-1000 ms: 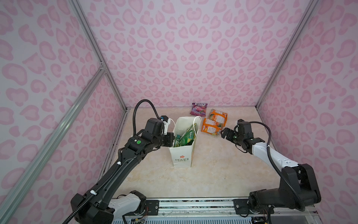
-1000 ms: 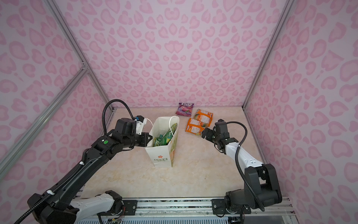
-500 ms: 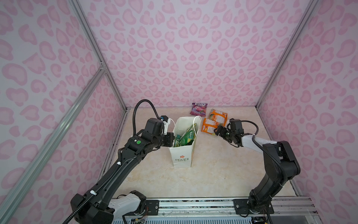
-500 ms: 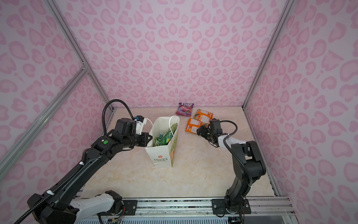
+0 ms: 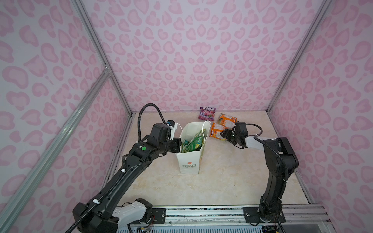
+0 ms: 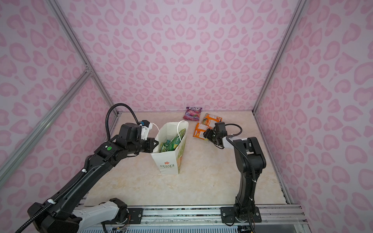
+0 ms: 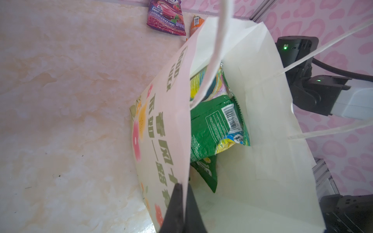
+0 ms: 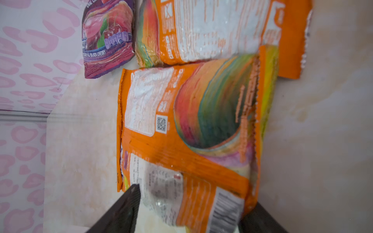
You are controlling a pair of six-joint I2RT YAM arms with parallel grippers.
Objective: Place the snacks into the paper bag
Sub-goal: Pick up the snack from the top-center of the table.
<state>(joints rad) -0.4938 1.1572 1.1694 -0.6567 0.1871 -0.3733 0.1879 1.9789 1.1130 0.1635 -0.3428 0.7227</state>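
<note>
The paper bag (image 5: 189, 161) stands upright between your arms, green packets (image 7: 214, 125) already inside. Your left arm (image 5: 129, 173) reaches level, with the left gripper (image 7: 183, 188) pinched on the bag's rim. Your right arm (image 5: 276, 157) stretches low, and the right gripper (image 8: 196, 201) has its jaws apart astride the nearer orange packet (image 8: 181, 131). A purple packet (image 5: 207, 113) lies beyond. You seem to be mid-pick: close firmly, lift clear, then carry it over the bag's mouth.
</note>
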